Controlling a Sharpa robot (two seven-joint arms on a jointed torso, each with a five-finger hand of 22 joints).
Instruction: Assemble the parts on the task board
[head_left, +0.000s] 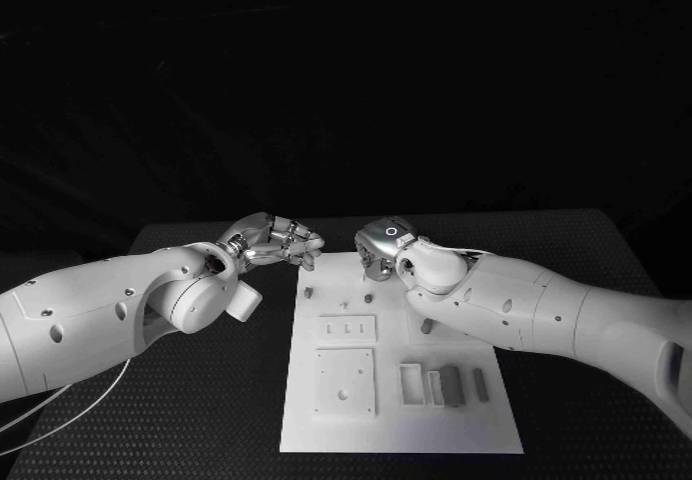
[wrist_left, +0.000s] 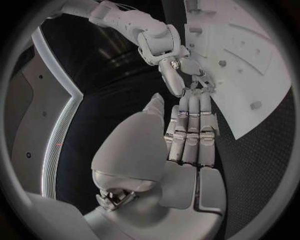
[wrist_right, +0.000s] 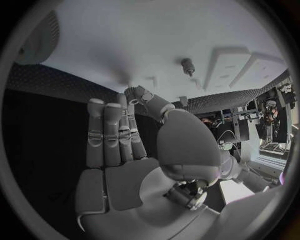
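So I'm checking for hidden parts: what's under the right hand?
Under the right hand lies the task board's far edge with small pegs. Whatever sits directly beneath the fingers and forearm is covered.

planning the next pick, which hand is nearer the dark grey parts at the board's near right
Right. The right hand hovers over the task board's far end, its arm passing by the dark parts; the left hand sits off the far-left corner.

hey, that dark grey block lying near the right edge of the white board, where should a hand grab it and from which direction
Grip the dark grey block across its long sides, coming straight down from above. It lies flat on the task board, long and narrow, with a neighbouring piece close alongside, so slim fingertips fit best.
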